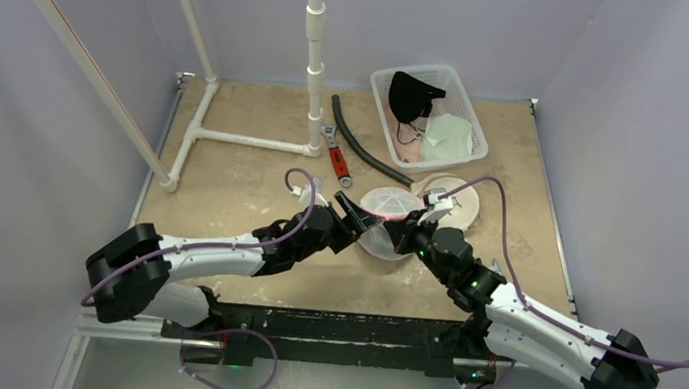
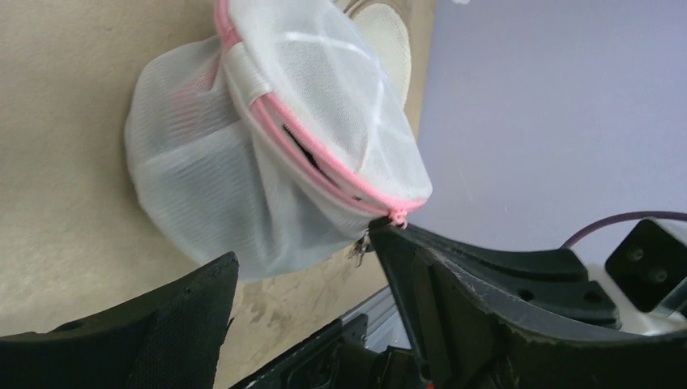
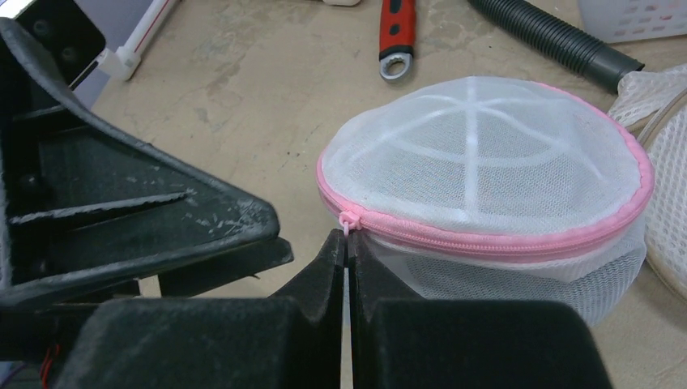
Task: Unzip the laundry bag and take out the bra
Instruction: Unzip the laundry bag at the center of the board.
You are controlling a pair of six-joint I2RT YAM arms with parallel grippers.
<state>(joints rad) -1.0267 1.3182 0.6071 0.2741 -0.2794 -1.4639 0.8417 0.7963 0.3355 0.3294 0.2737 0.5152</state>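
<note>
the white mesh dome laundry bag with a pink zipper (image 1: 390, 218) sits mid-table, between my two grippers. my left gripper (image 2: 306, 243) gapes wide at its left side, holding nothing. my right gripper (image 3: 348, 251) is pinched closed on the small pink zipper pull (image 3: 348, 220).

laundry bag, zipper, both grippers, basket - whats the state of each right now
laundry bag, resting on the table, domed up
zipper, mostly shut; a short dark gap shows in the left wrist view
right gripper, shut on the laundry bag at the zipper's end
left gripper, open, next to the bag
basket, upright, clothes inside
</note>
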